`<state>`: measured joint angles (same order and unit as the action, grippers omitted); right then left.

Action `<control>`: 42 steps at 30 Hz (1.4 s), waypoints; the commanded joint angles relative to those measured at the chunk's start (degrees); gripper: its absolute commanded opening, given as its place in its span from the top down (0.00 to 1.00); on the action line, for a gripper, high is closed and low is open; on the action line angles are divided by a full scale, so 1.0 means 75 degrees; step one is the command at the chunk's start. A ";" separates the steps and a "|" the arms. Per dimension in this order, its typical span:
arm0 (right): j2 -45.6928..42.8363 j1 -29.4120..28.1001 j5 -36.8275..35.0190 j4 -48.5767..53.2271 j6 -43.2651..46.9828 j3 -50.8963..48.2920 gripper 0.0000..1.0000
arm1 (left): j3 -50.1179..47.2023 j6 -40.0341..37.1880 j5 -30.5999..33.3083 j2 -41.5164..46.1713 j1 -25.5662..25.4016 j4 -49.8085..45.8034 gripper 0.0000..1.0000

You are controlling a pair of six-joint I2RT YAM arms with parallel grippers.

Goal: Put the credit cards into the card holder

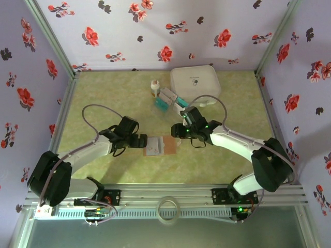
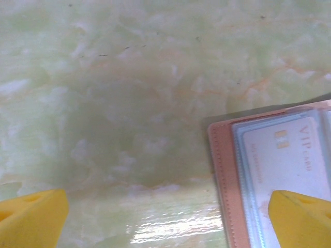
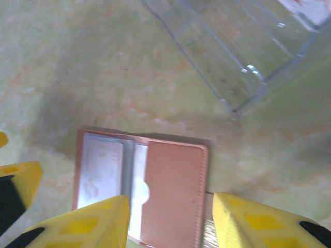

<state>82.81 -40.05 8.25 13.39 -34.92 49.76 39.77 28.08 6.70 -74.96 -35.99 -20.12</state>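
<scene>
The reddish-brown card holder (image 1: pixel 168 145) lies open on the table between both arms. One white card (image 1: pixel 153 148) sits in its clear sleeve. In the left wrist view, the card (image 2: pixel 284 155) reads "VIP" and the holder's stitched edge (image 2: pixel 221 175) is at the right. My left gripper (image 1: pixel 139 140) (image 2: pixel 165 222) is open, with one fingertip (image 2: pixel 302 217) over the card. My right gripper (image 1: pixel 178 134) (image 3: pixel 170 222) hangs open above the holder's brown flap (image 3: pixel 173 186), with nothing between its fingers. More credit cards (image 1: pixel 168 98), teal and white, lie heaped further back.
A small white bottle (image 1: pixel 154 87) stands left of the card heap. A large white zip case (image 1: pixel 195 82) lies behind it. Floral walls close in the left, back and right. A clear ribbed strip (image 3: pixel 232 57) lies behind the card holder.
</scene>
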 commanded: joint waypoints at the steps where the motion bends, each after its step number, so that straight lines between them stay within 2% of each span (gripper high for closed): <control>1: -0.0212 0.0021 -0.0233 0.0234 0.0118 -0.0202 0.55 | -0.0165 -0.0054 -0.0452 0.0139 0.0064 0.0318 0.00; 18: -0.0043 0.0055 -0.0210 0.0034 0.0070 -0.0759 0.57 | -0.0548 0.0403 -0.0896 -0.0110 -0.0256 0.1096 0.00; 21: 0.0065 0.0087 -0.0199 -0.0078 0.0059 -0.0799 0.63 | -0.0484 0.0439 -0.0913 -0.0307 -0.0388 0.1206 0.00; 26: 0.0241 0.0137 -0.0154 -0.0199 0.0039 -0.0855 0.80 | -0.0332 0.0469 -0.0921 -0.0681 -0.0582 0.1387 0.00; 35: 0.0352 0.0172 -0.0065 -0.0454 -0.0010 -0.1015 0.99 | -0.0109 0.0498 -0.0946 -0.1259 -0.0826 0.1674 0.00; 42: 0.0490 0.0172 0.0152 -0.0687 -0.0102 -0.1031 1.00 | 0.0093 0.0534 -0.0995 -0.1571 -0.0951 0.1849 0.00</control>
<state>85.34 -39.24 8.32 9.85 -35.07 43.00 38.72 31.38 1.30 -84.53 -41.98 -9.87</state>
